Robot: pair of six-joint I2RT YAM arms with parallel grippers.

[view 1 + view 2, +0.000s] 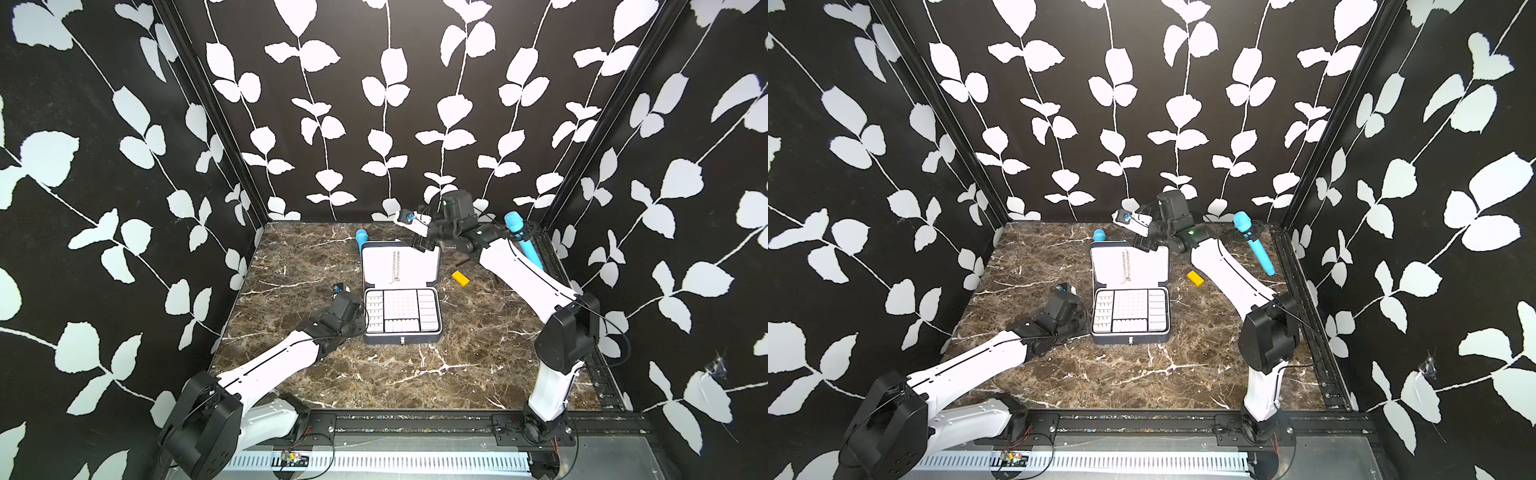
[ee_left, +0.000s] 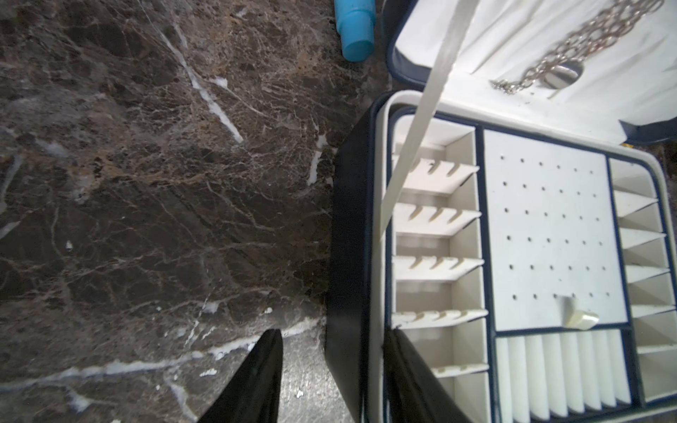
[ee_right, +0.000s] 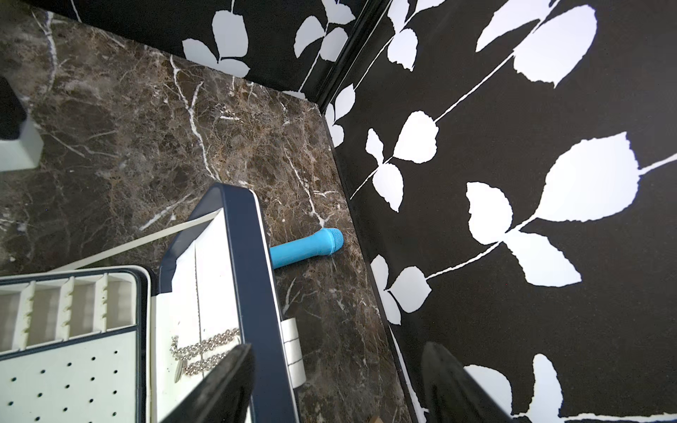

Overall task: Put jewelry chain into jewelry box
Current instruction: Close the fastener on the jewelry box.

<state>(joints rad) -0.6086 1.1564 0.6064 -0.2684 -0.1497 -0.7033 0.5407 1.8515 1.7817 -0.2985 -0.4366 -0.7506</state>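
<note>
Lying mid-frame on the lid lining (image 1: 419,266) of the jewelry box (image 1: 415,337), the jewelry chain (image 1: 395,266) looks delivered; right gripper (image 1: 422,246) gapes empty, left gripper (image 2: 332,331) straddles a box wall (image 2: 351,256), grip unclear.

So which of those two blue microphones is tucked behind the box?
The blue microphone half hidden behind the open lid of the jewelry box; the other microphone lies out by the right wall.

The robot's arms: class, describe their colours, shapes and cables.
The left arm and right arm have long white links with dark seam lines, joined by chunky black joint housings. Thin black cables loop past the joints. Each ends in black tapered fingers.
</note>
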